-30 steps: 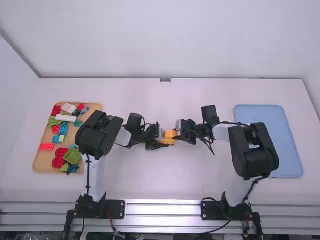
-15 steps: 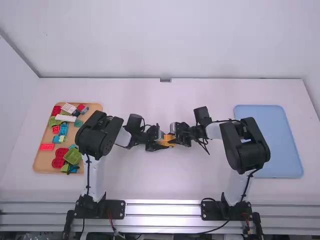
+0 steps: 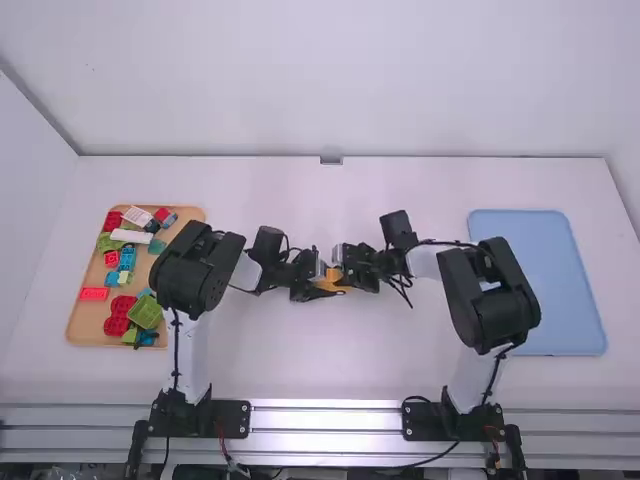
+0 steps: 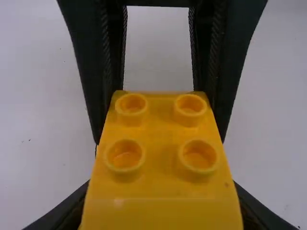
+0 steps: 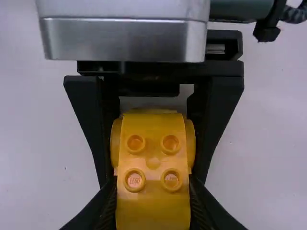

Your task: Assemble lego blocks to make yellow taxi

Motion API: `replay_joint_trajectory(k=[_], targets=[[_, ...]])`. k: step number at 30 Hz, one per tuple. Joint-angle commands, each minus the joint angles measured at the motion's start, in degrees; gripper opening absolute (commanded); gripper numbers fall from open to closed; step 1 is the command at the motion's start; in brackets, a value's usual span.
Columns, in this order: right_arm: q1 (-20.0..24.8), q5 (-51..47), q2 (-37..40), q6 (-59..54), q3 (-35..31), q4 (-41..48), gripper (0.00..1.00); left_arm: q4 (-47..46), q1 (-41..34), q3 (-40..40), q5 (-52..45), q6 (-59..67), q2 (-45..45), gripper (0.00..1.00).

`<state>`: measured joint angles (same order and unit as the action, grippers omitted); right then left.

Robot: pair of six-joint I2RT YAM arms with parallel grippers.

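A yellow block piece [image 3: 334, 279] is between the two grippers near the table's middle. In the high view my left gripper [image 3: 322, 287] holds it from the left, and my right gripper [image 3: 348, 275] meets it from the right. The left wrist view shows yellow studs [image 4: 190, 106] facing up, with my left gripper [image 4: 160, 213] shut on the near part and the other gripper's black fingers flanking the far part. In the right wrist view, my right gripper [image 5: 153, 206] is shut on the near end of the studded yellow piece [image 5: 153, 160]; rounded yellow sides bulge beyond it.
At the left, an orange-brown tray [image 3: 84, 325] holds several red, green, blue and white blocks beside the left arm. A pale blue tray [image 3: 575, 300] lies at the right, beyond the right arm's elbow.
My right gripper and arm have shifted left, closing in on the yellow piece. The left arm looks unmoved.
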<state>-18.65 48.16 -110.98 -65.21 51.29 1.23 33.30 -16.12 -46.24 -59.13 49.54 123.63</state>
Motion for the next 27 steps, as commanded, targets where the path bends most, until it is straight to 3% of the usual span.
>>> replay_joint_trajectory(k=[1, 8, 11, 16, 20, 22, 23, 24, 27], targets=[[-1.6, -10.8, -2.0, -0.7, -0.6, 1.4, 0.23, -1.6, -1.0, 0.5, 1.3, -1.7, 1.2, 0.18], [-2.3, -13.9, -2.0, -0.5, 0.8, 4.4, 0.23, -1.5, -1.0, 0.5, 1.4, -1.7, 1.2, 0.17], [-2.1, -11.6, -2.0, -1.2, 1.4, 4.5, 0.34, -1.5, -1.0, 0.5, 1.6, -1.7, 1.2, 0.17], [0.8, -0.4, -1.9, -1.2, 3.1, 3.9, 0.45, -1.6, -1.0, 0.5, 1.6, -1.7, 1.2, 0.16], [5.3, 15.8, -1.9, -4.0, 3.5, 2.1, 0.58, -1.6, -1.0, 0.5, 1.8, -1.7, 1.2, 0.14], [6.5, 19.4, -1.9, -5.6, 3.5, 2.3, 0.58, -1.6, -0.8, 0.5, 1.8, -1.7, 1.2, 0.15], [7.9, 22.8, -1.9, -7.2, 3.4, 3.1, 0.66, -1.6, -0.7, 0.5, 1.8, -1.7, 1.2, 0.16], [8.1, 23.1, -1.9, -7.3, 3.4, 3.2, 0.67, -1.6, -0.7, 0.5, 1.8, -1.7, 1.2, 0.16], [10.4, 22.6, -1.9, -10.6, 3.4, 7.5, 0.74, -1.6, -1.0, 0.5, 1.8, -1.7, 1.2, 0.47]])
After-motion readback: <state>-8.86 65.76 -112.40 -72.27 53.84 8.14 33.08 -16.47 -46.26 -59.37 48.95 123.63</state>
